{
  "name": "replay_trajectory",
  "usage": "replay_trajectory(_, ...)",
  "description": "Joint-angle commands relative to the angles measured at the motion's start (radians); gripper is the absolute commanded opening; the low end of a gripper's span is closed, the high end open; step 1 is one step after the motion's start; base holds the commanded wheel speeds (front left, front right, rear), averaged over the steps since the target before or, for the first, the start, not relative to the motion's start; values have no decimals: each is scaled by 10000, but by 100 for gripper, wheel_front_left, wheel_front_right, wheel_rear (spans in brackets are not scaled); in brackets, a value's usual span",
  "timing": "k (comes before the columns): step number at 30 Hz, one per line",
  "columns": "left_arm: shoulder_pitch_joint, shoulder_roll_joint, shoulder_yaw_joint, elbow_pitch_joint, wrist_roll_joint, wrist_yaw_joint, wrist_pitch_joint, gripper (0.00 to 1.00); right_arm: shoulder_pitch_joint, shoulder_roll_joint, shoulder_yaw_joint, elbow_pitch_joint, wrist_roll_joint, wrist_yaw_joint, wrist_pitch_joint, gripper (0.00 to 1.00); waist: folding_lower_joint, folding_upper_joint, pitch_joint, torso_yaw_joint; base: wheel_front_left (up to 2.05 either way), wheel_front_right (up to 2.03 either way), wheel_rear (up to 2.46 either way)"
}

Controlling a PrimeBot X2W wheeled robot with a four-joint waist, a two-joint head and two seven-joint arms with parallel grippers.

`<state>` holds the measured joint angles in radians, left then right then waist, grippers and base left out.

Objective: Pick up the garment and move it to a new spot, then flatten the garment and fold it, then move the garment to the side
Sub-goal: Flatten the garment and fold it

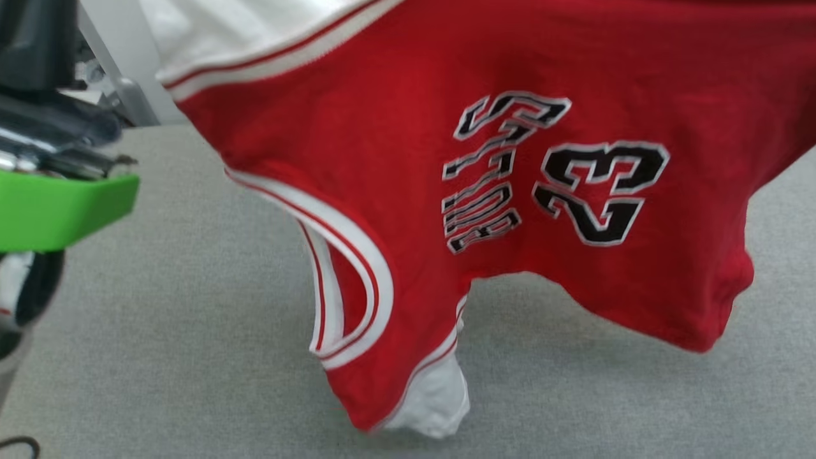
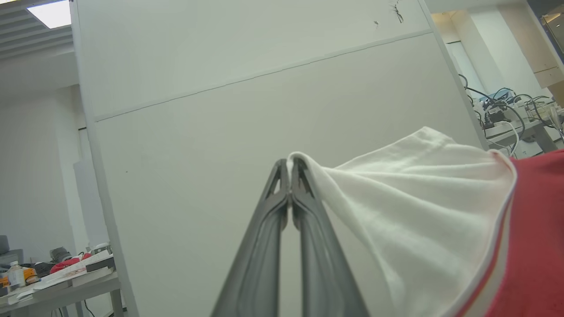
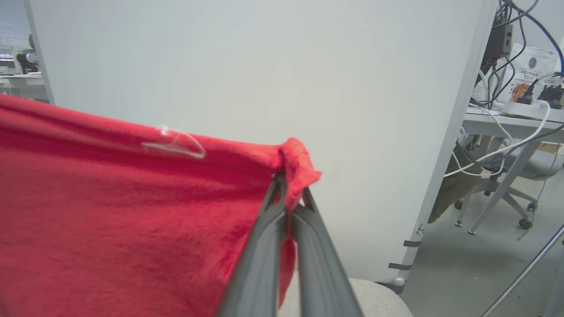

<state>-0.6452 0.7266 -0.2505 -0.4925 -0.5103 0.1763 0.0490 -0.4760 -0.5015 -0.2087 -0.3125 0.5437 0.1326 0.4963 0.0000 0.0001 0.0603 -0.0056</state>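
Note:
The garment (image 1: 408, 159), a red jersey with white sleeves, striped trim and black-and-white lettering with "23", hangs in the air above the grey table (image 1: 191, 331), stretched across the head view; its lower folds droop close to the surface. In the left wrist view my left gripper (image 2: 291, 165) is shut on the edge of a white sleeve (image 2: 410, 202). Over in the right wrist view my right gripper (image 3: 288, 185) is shut on a bunched red corner (image 3: 297, 160) of the garment, whose red cloth (image 3: 110, 211) spreads away to the left.
A white partition wall (image 2: 264, 110) stands right behind the table. A green part (image 1: 57, 207) of some equipment juts in at the head view's left edge. Desks with cables and a chair (image 3: 520, 176) lie beyond the partition at the right.

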Motion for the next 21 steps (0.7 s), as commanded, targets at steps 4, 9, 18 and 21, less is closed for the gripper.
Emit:
replay_trajectory(4, -1174, 463, 172, 350, 2, -432, 446, 0, -1155, -328, 99, 318, -132, -19, -204, 0, 0, -1, 1544, -66, 0, 0, 0)
replay_trajectory(9, -2708, 689, 290, 1161, -309, -1067, 703, 0, -2775, -678, 524, 1110, -373, -19, -394, 0, 0, -1, 2838, -68, 0, 0, 0)
replay_trajectory(18, -6615, 419, -303, 4183, -109, -2462, 627, 0, -6595, -916, 2055, 3617, -1170, -19, -1114, 0, 0, -1, 4894, 4, 0, 0, 0)
replay_trajectory(21, -7967, 199, -674, 5381, 279, -2704, 388, 0, -7847, -711, 2543, 4628, -1536, -19, -1523, 0, 0, -1, 5386, -11, 0, 0, 0)
